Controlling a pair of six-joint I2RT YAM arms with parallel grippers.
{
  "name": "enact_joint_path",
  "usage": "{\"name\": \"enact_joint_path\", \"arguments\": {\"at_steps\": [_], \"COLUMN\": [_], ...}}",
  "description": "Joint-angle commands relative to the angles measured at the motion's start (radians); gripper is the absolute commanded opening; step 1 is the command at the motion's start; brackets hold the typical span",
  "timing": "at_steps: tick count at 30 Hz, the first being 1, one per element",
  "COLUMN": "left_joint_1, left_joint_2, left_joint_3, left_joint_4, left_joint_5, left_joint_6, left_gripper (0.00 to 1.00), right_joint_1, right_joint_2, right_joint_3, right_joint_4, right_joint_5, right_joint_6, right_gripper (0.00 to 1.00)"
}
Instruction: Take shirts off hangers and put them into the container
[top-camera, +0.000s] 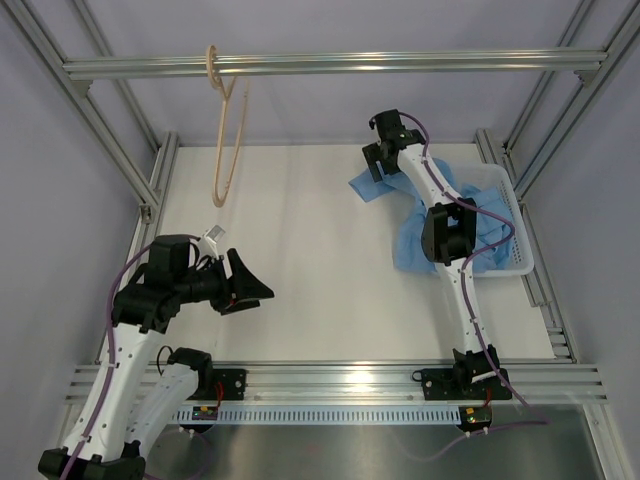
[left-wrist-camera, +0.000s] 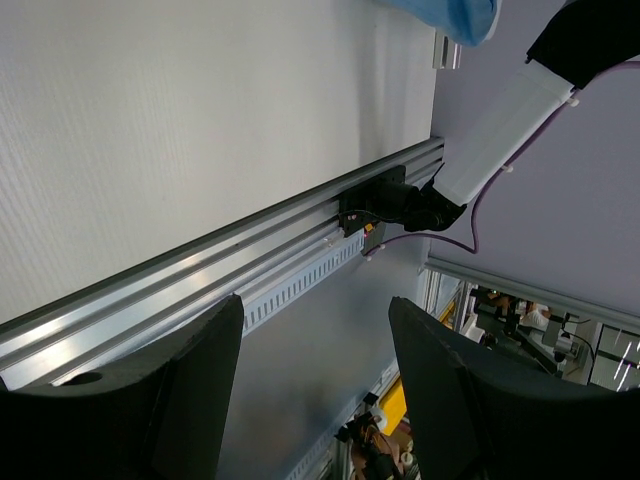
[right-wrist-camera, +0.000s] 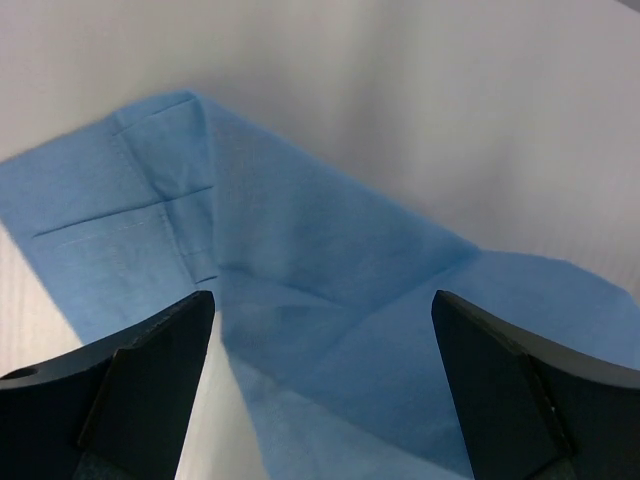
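The light blue shirt (top-camera: 417, 238) lies crumpled, partly in the white mesh container (top-camera: 519, 232) and partly spilling onto the table to its left. One sleeve end (top-camera: 366, 186) stretches out to the left. My right gripper (top-camera: 384, 160) hovers over that sleeve. In the right wrist view the right gripper (right-wrist-camera: 320, 335) is open wide, the blue cloth (right-wrist-camera: 330, 280) spread below it and nothing between its fingers (right-wrist-camera: 150, 375). The bare tan hanger (top-camera: 228, 135) hangs from the overhead rail at the back left. My left gripper (top-camera: 252, 288) stands open and empty over the table's near left.
An aluminium frame surrounds the table, with a cross rail (top-camera: 400, 64) overhead at the back. The left wrist view looks along the near edge rail (left-wrist-camera: 230, 265) toward the right arm's base (left-wrist-camera: 400, 205). White tabletop (top-camera: 310, 260) lies between the two arms.
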Motion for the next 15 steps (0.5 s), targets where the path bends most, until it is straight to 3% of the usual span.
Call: {"name": "enact_joint_path", "arguments": {"at_steps": [1,8,15], "left_joint_1": [-0.003,-0.001,-0.001], "left_joint_2": [-0.002,-0.02,-0.025], "left_joint_3": [0.046,0.044,0.033], "left_joint_4": [-0.019,-0.01,0.0], "left_joint_5": [0.051,0.052,0.051], "left_joint_6": [-0.017,-0.051,-0.063], "left_gripper": [0.64,0.65,0.65], "right_joint_1": [0.001,-0.002,-0.002], "right_joint_2": [0.024,0.063,0.067], "right_joint_3": [-0.026,-0.003,-0.018], "right_joint_4": [0.063,0.078,0.05], "right_joint_5": [0.166,0.171,0.102], "right_joint_6": [-0.097,-0.102,-0.103], "right_gripper": [0.99,0.98,0.7]}}
